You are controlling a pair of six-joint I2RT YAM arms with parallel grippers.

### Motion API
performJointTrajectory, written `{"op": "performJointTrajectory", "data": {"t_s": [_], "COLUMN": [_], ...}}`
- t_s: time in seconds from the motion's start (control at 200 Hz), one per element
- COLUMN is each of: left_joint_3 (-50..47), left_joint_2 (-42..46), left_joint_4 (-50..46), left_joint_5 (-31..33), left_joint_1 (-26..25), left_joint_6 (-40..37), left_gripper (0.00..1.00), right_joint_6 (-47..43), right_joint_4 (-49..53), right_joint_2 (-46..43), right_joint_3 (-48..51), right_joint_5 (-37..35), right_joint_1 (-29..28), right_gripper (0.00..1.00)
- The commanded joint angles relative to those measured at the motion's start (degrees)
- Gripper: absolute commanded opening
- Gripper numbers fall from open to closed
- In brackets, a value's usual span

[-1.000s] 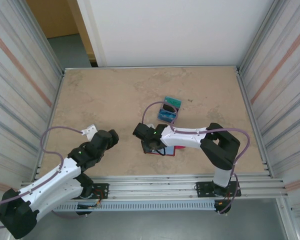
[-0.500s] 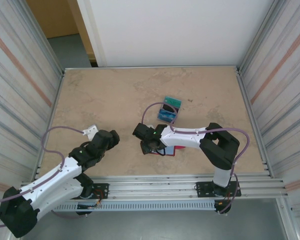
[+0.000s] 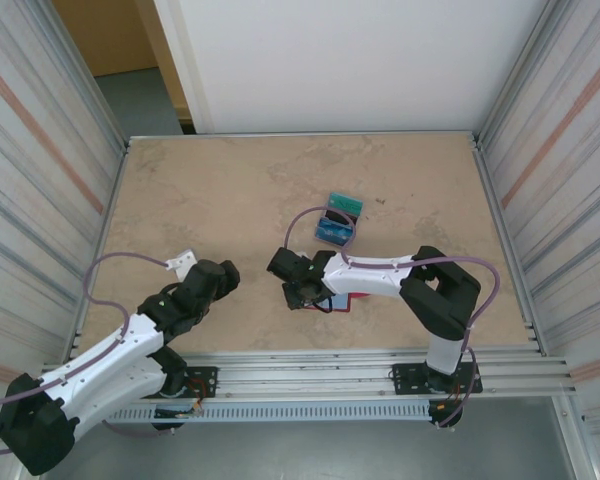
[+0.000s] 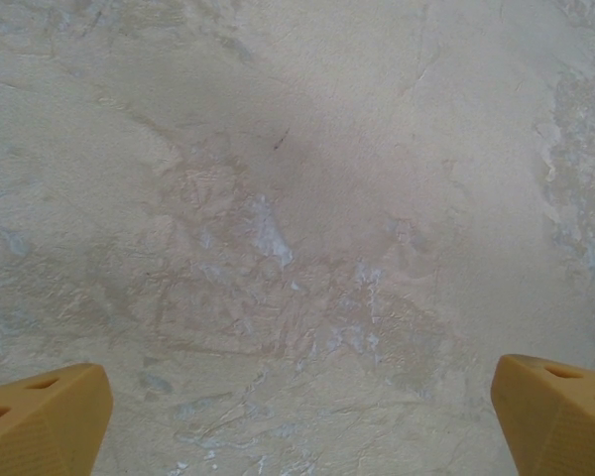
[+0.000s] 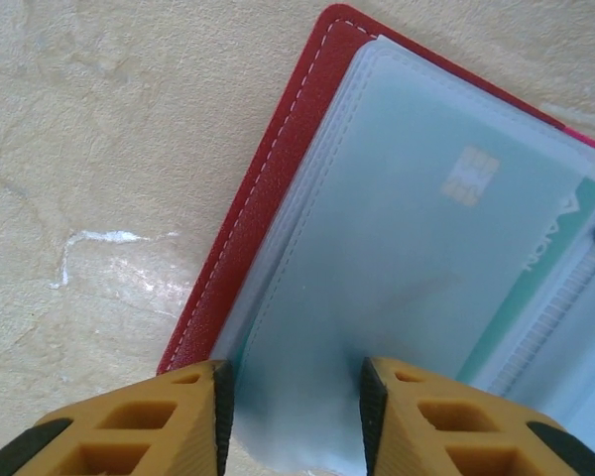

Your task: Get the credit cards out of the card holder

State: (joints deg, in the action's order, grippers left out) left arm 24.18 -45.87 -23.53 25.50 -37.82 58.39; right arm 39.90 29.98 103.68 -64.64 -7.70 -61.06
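In the top view the card holder (image 3: 358, 299) lies low and right of centre on the table (image 3: 210, 190). It is mostly hidden under the right arm, and only a red strip and part of its pale blue inside show. A teal, blue and black object lies just above it at mid-frame.

The right gripper (image 3: 298, 287) sits at the holder's left end. Its wrist view shows the holder open and cut off at the right edge, with a teal card (image 5: 446, 228) hazy behind a clear sleeve (image 5: 307, 327). The jaws stand narrowly apart with the sleeve's lower edge between the fingers (image 5: 129, 426); whether they touch it is unclear.

The left gripper (image 3: 216, 277), lower left, holds its jaws wide over bare table.
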Motion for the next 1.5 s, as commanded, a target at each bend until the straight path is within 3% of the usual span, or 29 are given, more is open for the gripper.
{"op": "performJointTrajectory", "data": {"t_s": [0.0, 0.336, 1.017, 1.493], "left_joint_3": [0.25, 1.88, 7.82, 13.66], "left_joint_2": [0.09, 0.16, -6.31, -16.41], "left_joint_4": [0.28, -0.12, 0.46, 4.43], "left_joint_5": [0.56, -0.43, 4.47, 5.22], "left_joint_1": [0.56, 0.39, -4.79, -12.7], "left_joint_6": [0.5, -0.98, -5.33, -15.43], "left_gripper": [0.99, 0.99, 0.99, 0.99], "right_joint_6": [-0.26, -2.17, -0.24, 3.59], "right_joint_4": [0.74, 0.26, 3.54, -2.45], "right_joint_2": [-0.02, -4.78, -12.16, -19.37], "right_joint_3": [2.3, 4.3, 8.16, 17.62], "right_joint_5": [2.07, 2.53, -5.73, -0.47], "right_joint_1": [-0.2, -0.2, 1.21, 9.16], "right_gripper": [0.36, 0.15, 0.37, 0.39]}}
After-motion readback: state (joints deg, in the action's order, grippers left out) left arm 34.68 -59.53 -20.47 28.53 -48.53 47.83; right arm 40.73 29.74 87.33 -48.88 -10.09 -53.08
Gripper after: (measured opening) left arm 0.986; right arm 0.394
